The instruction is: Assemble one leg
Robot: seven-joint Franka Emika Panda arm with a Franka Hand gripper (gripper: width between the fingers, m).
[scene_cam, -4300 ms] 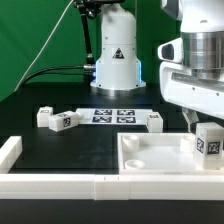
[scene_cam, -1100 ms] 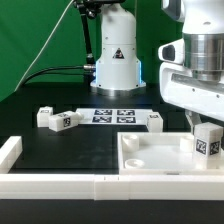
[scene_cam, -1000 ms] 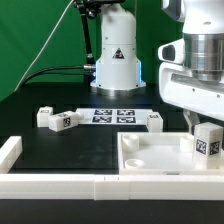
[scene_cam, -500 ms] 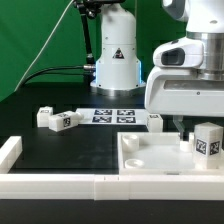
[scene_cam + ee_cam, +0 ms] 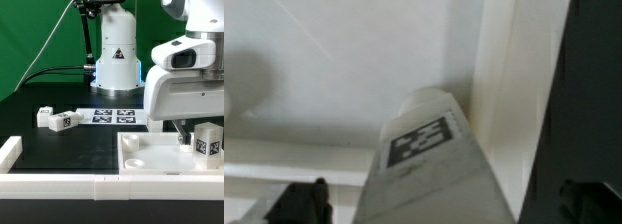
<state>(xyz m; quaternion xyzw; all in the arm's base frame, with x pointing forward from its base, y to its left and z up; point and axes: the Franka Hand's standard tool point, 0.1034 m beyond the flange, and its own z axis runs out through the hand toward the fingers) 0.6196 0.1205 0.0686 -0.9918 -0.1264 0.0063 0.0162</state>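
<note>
The leg (image 5: 207, 140), a small white block with a tag on its face, stands upright in the corner of the large white panel (image 5: 148, 158) at the exterior view's right. My gripper (image 5: 192, 138) hangs over it, one dark finger (image 5: 183, 135) showing just beside the leg. In the wrist view the leg (image 5: 434, 160) rises between the two fingertips of my gripper (image 5: 446, 205), with a gap showing beside the finger (image 5: 304, 200), so the jaws stand open around it.
Three more tagged legs lie on the black table: two together (image 5: 45, 117) (image 5: 62, 121) and one (image 5: 154, 121) behind the panel. The marker board (image 5: 112, 115) lies near the robot base (image 5: 115, 55). A white rail (image 5: 50, 185) runs along the front.
The hand has turned about its axis and now shows a wider face toward the exterior view's left. The leg has stayed upright in the same spot.
</note>
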